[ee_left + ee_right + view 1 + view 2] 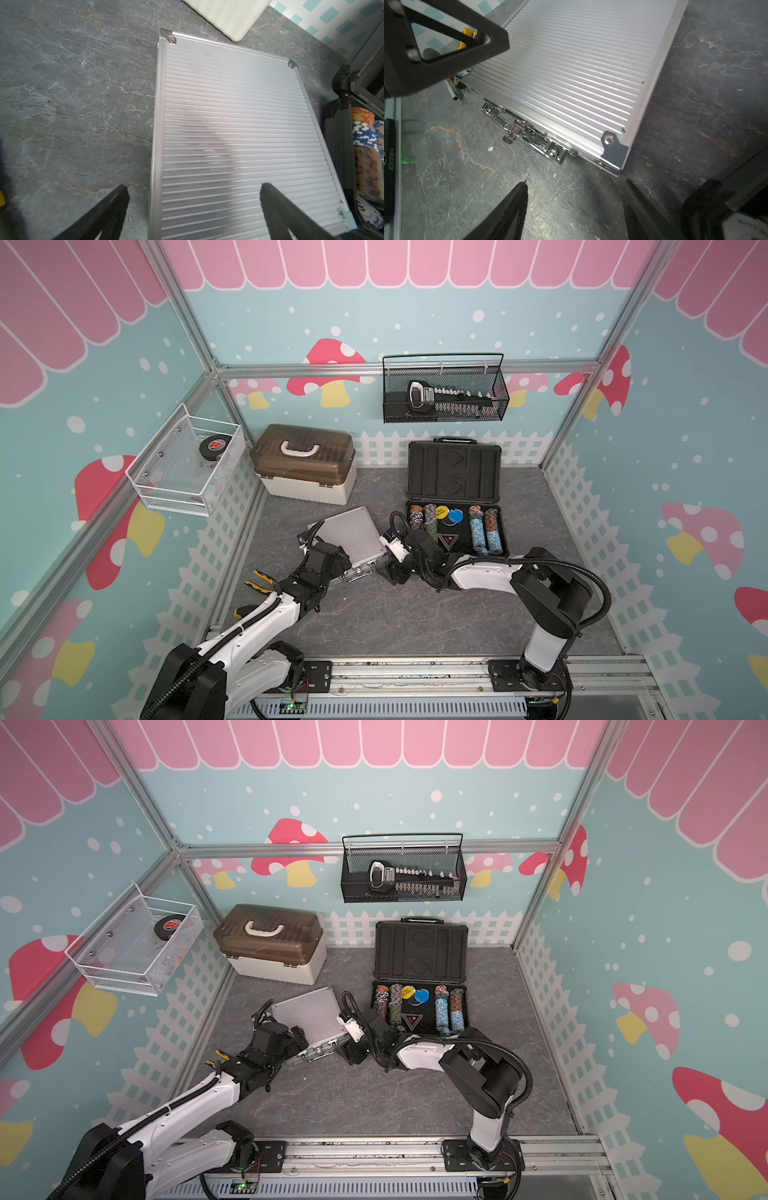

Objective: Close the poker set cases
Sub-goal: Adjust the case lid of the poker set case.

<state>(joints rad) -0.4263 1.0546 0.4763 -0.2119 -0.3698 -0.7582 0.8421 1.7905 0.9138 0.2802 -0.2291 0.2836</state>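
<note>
The silver case [353, 533] lies lid-down, seemingly shut; its latch looks unfastened. The dark case [455, 472], at its 3 o'clock, gapes, chips showing: roughly half left. The left tool [193, 187] is spread empty over the silver case; the right tool [576, 182] is parted, empty, at its 5 o'clock.

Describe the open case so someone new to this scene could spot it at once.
Find the black wire basket on the back wall. Just below it, on the table, lies the dark case with its lid raised. Unlike the silver case and the white box to its left, it shows rows of chips.
</note>
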